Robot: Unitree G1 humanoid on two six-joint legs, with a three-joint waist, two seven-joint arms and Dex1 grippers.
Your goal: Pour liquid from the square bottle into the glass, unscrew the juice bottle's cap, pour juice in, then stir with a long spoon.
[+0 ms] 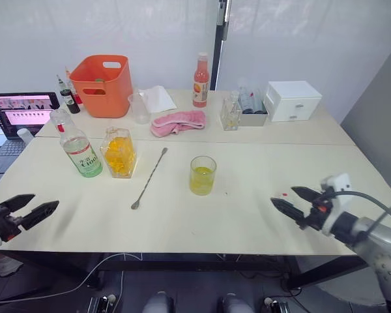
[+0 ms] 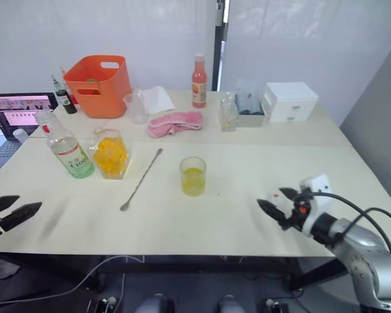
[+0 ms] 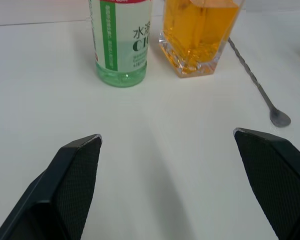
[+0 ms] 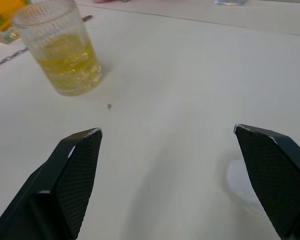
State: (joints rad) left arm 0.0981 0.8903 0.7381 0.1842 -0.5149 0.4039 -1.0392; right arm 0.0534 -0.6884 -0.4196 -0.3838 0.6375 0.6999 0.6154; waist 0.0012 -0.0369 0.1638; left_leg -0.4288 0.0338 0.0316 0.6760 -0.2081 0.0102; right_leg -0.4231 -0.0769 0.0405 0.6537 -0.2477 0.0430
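At the bottom left of the head view, the left gripper [image 1: 34,209] hangs low over the near edge of the pale bench [image 1: 247,222], its two black fingers spread apart and empty; at the lower right, the right gripper [image 1: 294,201] is likewise spread wide and holds nothing. Up and right of the left gripper, in the left middle of the frame, stands the juice bottle [image 1: 78,150] with its green-and-white label, upright and leaning slightly in the picture, its cap [image 1: 58,119] seemingly on (the top is too small to be sure). Just beside it, to its right, sits the square bottle [image 1: 119,152] of yellow-orange liquid. The long spoon [image 1: 150,177] lies flat, its stem running diagonally from upper right down to its bowl at lower left, between the square bottle and the glass [image 1: 202,175]. The glass stands near centre, part full of yellow liquid, so the first pour looks done. The left arm is clearly nearer the juice bottle, with open bench between. Farther back are a pink cloth [image 1: 178,122], an orange bucket [image 1: 102,85], a red-capped bottle [image 1: 201,80] and a white box [image 1: 293,100].
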